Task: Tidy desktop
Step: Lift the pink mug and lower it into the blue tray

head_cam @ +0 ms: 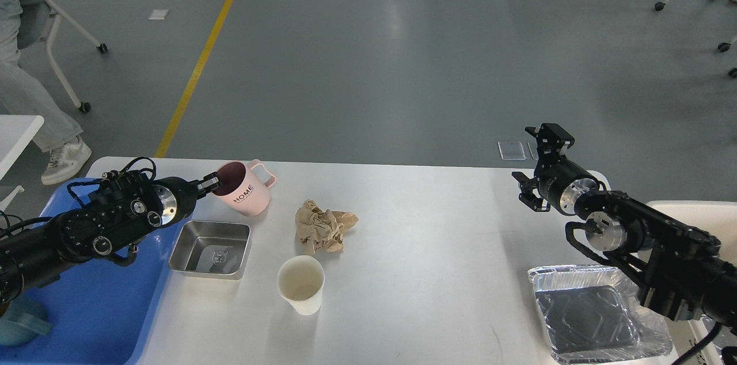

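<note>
The white desktop [437,238] fills the lower view. My left gripper [211,183] is shut on the near rim of a pink mug [249,197] marked HOME, which is tilted with its handle pointing right. A crumpled brown paper [322,225], a white paper cup [300,284], a steel tray [210,248] and a foil tray [593,313] lie on the desktop. My right gripper [536,164] is open and empty above the desktop's far right corner.
A blue plastic tray [98,307] sits at the desktop's left end, with a teal item [20,324] at its near corner. A small white table corner [17,129] and a seated person [23,94] are at far left.
</note>
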Controlling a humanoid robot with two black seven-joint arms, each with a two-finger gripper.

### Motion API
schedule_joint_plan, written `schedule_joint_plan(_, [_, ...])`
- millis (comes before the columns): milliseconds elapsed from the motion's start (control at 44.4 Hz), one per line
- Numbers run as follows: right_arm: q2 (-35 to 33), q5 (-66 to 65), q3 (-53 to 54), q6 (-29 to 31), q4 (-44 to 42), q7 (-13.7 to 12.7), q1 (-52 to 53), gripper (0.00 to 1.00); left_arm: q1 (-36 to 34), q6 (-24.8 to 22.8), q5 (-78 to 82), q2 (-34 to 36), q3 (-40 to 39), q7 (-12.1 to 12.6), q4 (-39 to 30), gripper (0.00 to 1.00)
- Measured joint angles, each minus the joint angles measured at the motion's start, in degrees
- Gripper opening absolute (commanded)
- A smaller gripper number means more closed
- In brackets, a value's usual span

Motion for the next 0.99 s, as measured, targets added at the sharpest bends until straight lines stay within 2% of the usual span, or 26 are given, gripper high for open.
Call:
schedule_joint_plan(203, [0.0, 0.0, 0.0, 0.0, 0.0, 0.0, 0.0, 1.0, -2.9, -6.0, -0.2, 6.1, -2.3, -0.4, -3.2, 0.0])
schedule_joint_plan(428, [0.1, 0.0, 0.0, 0.0, 0.0, 0.0, 0.2, 1.0, -3.8, -12.3, -0.4, 15.9, -8.5, -1.4, -11.5, 0.0])
schedule_joint_plan(720, [0.6, 0.0, 0.0, 0.0, -0.1, 0.1, 0.1, 1.0, -3.9, -17.5, -0.8, 31.2, -15.4, -1.6, -22.1, 0.0])
schedule_joint_plan(991, [0.6, 0.0, 0.0, 0.0, 0.0, 0.1, 0.5, 1.0, -4.2, -25.5, -1.9, 45.0, -23.4, -1.7, -28.0, 0.0])
